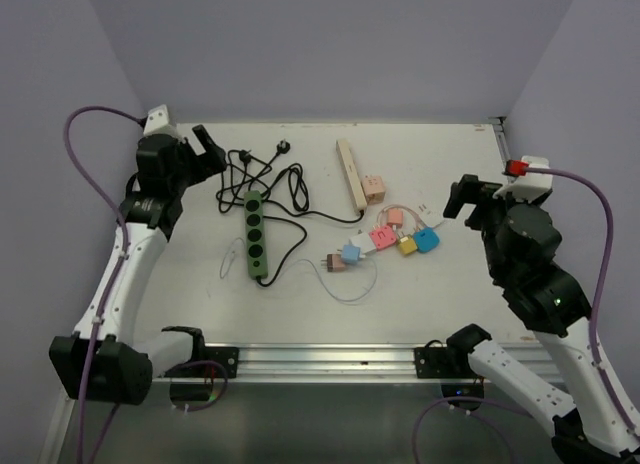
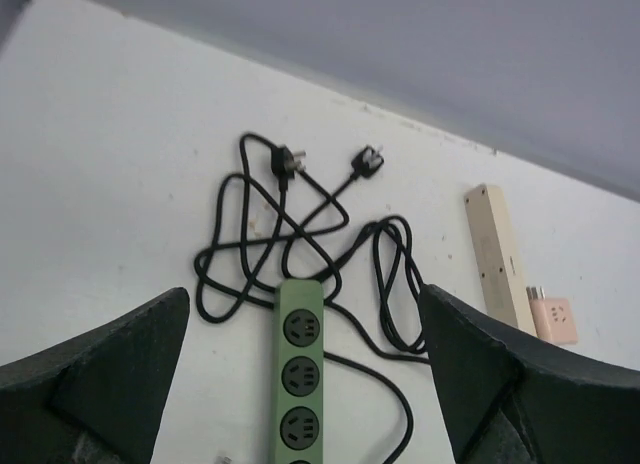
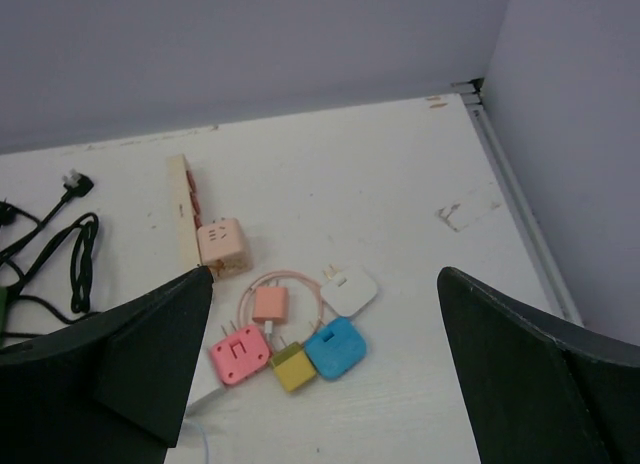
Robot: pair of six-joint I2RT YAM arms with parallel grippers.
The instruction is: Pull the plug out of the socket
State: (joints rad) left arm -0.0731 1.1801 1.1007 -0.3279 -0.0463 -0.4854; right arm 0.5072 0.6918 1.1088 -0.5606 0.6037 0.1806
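The green socket strip (image 1: 256, 234) lies left of centre, its long side running near to far, with four round outlets. In the left wrist view the strip (image 2: 298, 384) shows three outlets, all empty. Its black cord (image 1: 290, 189) coils behind it, and two loose black plugs (image 2: 285, 164) (image 2: 368, 164) lie on the table at the back. My left gripper (image 1: 205, 144) is open, raised at the back left, to the left of the strip. My right gripper (image 1: 458, 199) is open and empty at the right (image 3: 325, 374).
A beige power strip (image 1: 348, 172) with a pink cube adapter (image 1: 374, 189) beside it lies at the back centre. Several small coloured chargers (image 1: 405, 239) cluster right of centre, also in the right wrist view (image 3: 300, 349). A thin white cable (image 1: 345, 284) loops near the front.
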